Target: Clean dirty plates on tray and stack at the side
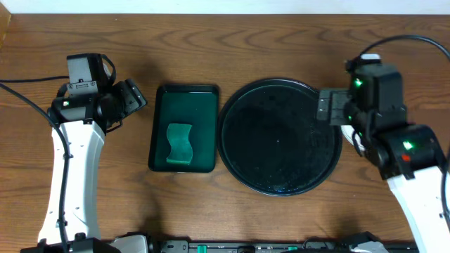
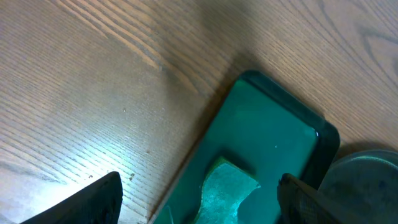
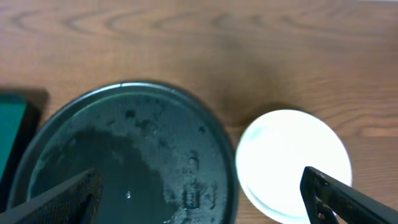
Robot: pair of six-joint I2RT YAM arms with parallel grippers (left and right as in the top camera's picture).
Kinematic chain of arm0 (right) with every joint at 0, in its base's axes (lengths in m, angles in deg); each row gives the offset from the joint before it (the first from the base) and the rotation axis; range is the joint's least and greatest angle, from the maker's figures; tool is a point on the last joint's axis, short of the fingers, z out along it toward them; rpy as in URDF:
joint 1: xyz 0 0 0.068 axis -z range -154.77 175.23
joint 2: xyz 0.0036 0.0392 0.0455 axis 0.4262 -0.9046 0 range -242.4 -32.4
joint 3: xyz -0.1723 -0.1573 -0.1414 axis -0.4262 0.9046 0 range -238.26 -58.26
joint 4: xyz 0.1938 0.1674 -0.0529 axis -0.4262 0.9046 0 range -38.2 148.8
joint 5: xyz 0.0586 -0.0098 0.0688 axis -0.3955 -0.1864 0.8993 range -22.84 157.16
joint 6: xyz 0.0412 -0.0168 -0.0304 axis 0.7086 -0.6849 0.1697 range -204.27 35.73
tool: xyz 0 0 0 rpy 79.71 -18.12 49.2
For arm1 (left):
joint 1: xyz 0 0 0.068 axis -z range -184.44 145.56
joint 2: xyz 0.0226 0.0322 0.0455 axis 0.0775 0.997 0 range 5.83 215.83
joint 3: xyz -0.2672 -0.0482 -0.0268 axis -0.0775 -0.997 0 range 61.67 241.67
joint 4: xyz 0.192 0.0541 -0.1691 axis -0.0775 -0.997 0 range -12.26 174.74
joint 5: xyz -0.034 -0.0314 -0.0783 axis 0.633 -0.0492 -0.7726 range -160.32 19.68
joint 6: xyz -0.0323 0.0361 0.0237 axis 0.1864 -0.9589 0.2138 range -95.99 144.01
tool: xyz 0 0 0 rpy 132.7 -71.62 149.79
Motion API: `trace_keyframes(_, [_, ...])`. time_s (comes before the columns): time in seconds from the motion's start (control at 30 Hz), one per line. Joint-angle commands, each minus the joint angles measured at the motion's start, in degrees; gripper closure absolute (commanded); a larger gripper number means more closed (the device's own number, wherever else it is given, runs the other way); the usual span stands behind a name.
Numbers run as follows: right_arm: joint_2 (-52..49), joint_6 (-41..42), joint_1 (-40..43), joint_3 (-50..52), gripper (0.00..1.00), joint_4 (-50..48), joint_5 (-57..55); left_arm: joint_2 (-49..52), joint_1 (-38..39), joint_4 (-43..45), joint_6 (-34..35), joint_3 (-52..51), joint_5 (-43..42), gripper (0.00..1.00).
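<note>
Two grippers, two trays, one plate stack.

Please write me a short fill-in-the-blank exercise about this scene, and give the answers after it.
1. The sponge in the rectangular tray is ____ in colour.
2. The plates are stacked on the wooden ____, beside the black tray.
3. The left tool and the right tool are both ____.
Answers: green; table; open.
</note>
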Motion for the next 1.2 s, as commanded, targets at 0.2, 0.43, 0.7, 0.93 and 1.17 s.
trace_keyframes(0.2, [10.4, -0.9, -0.1, 0.4, 0.01, -1.4, -4.5, 0.3, -0.1, -0.2, 0.1, 0.0, 0.5, 0.2])
trace_keyframes(0.43, [24.5, -2.4, -0.1, 14.3, 0.01, -24.3, -4.1, 0.3, -0.1, -0.2, 0.1, 0.0, 0.5, 0.2])
trace_keyframes(0.7, [47.6, -5.0, 0.0, 38.2, 0.01, -49.0, -3.7, 0.3, -0.1, -0.2, 0.1, 0.0, 0.5, 0.2])
trace_keyframes(0.93, [59.1, -8.5, 3.3, 50.6, 0.01, -61.0, -0.4, 0.3, -0.1, -0.2, 0.1, 0.0, 0.5, 0.2])
trace_keyframes(1.17, [63.9, -8.4, 6.4, 59.8, 0.01, -70.8, 4.1, 0.3, -0.1, -0.2, 0.1, 0.0, 0.5, 0.2])
